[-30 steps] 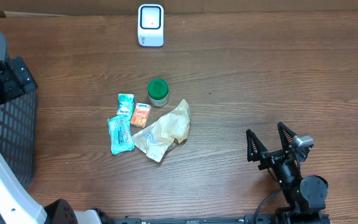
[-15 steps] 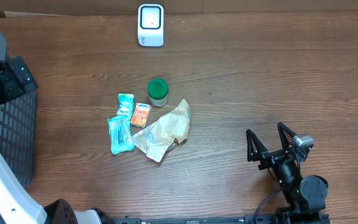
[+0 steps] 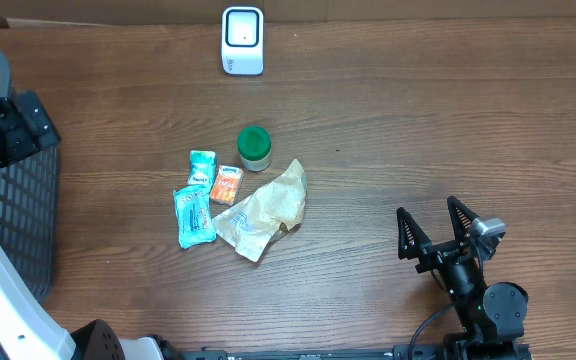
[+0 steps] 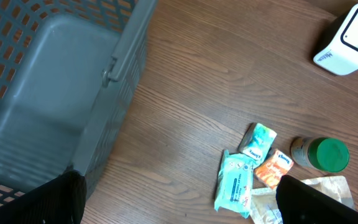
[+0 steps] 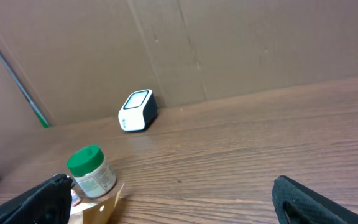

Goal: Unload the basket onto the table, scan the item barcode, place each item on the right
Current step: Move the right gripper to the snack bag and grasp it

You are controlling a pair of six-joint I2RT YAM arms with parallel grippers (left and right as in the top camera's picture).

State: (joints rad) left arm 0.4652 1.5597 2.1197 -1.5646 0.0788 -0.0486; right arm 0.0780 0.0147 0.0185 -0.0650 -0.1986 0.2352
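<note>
Overhead, right gripper (image 3: 426, 206) gapes well apart from green-lidded jar (image 3: 254, 148).

no legible text: scanner (image 3: 242, 40), packets (image 3: 194, 214)

Brown wood-grain table (image 3: 418, 120), brown cardboard wall (image 5: 229, 43) behind

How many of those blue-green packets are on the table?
2. The small teal plastic packet lies beside the orange packet; the larger teal plastic pack lies right next to it. The crumpled tan paper bag might hide more.
</note>
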